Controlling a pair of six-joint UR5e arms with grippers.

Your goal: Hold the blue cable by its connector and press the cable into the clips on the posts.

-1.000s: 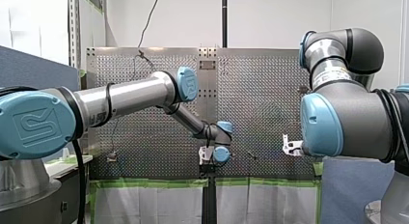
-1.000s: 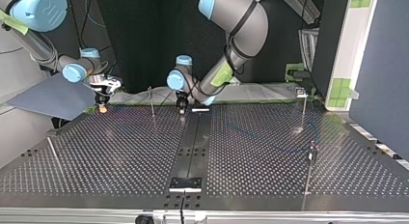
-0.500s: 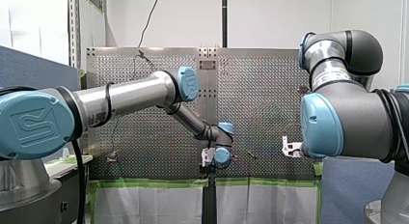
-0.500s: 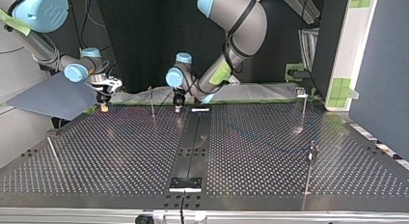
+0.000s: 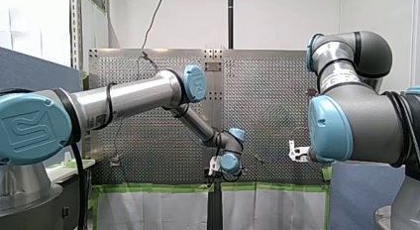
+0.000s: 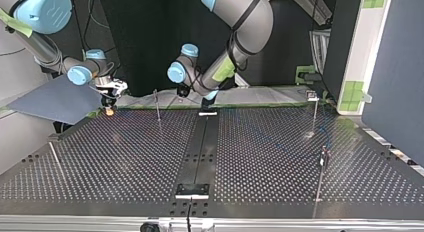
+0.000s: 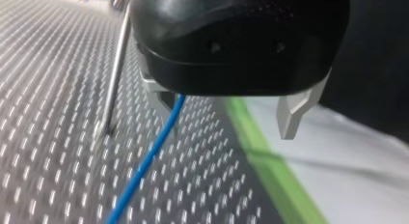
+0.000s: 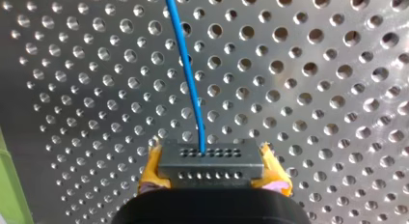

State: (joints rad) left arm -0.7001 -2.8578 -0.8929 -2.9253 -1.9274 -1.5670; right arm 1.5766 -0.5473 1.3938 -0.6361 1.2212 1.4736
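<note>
Tabletop [image 8: 313, 89]: connector [image 8: 211, 161] in right gripper [image 8: 213, 173]

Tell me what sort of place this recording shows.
Probably a robotics lab bench: a perforated metal table with thin posts, green tape along its edge, and a blue partition panel beside it.

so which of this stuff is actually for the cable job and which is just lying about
For the job: blue cable, its connector, my right gripper shut on it, my left gripper open, the clip posts.
Lying about: green tape, grey-blue sheet, black centre strip.
</note>
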